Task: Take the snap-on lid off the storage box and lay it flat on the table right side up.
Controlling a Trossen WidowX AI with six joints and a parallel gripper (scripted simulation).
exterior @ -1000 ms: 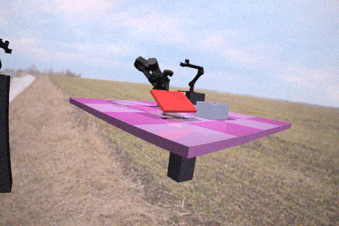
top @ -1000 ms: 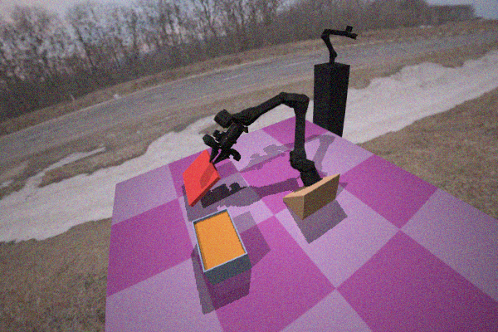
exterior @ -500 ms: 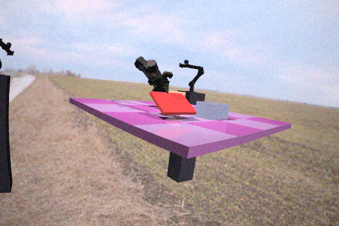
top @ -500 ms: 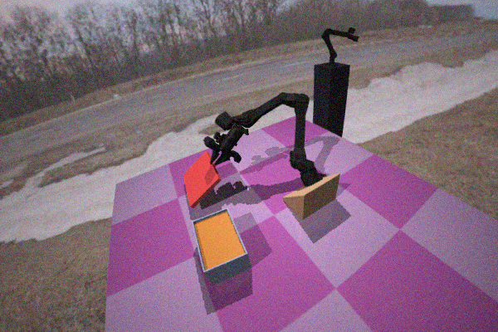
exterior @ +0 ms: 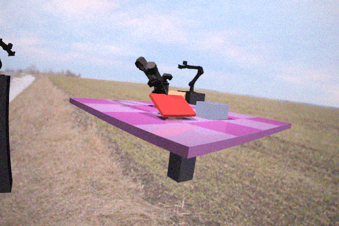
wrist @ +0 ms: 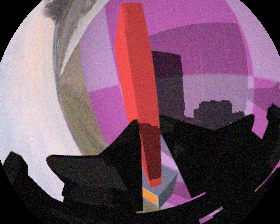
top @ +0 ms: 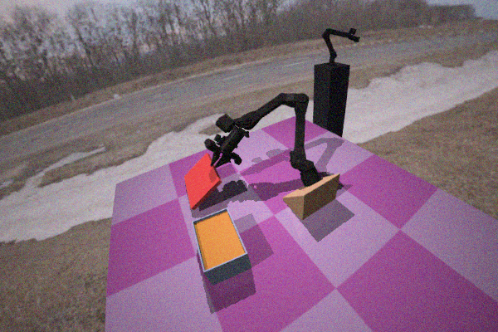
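Lid: the red lid (top: 202, 183) (exterior: 173, 105) (wrist: 136, 65) is off the box, tilted beside it, near the table.
Jaws: our gripper (top: 213, 164) (wrist: 148, 121) has the lid's edge pinched between its fingers.
Box: we see the storage box (top: 228, 269) (exterior: 212, 111) (wrist: 166, 186) open, orange inside, on the checkered table (top: 365, 261) (exterior: 240, 138) (wrist: 191, 42).
Wedge: a tan wedge (top: 321, 197) (exterior: 177, 93) stands by our arm's base, apart from lid and box; we see nothing between lid and box.
Count: one lid, one box, one wedge.
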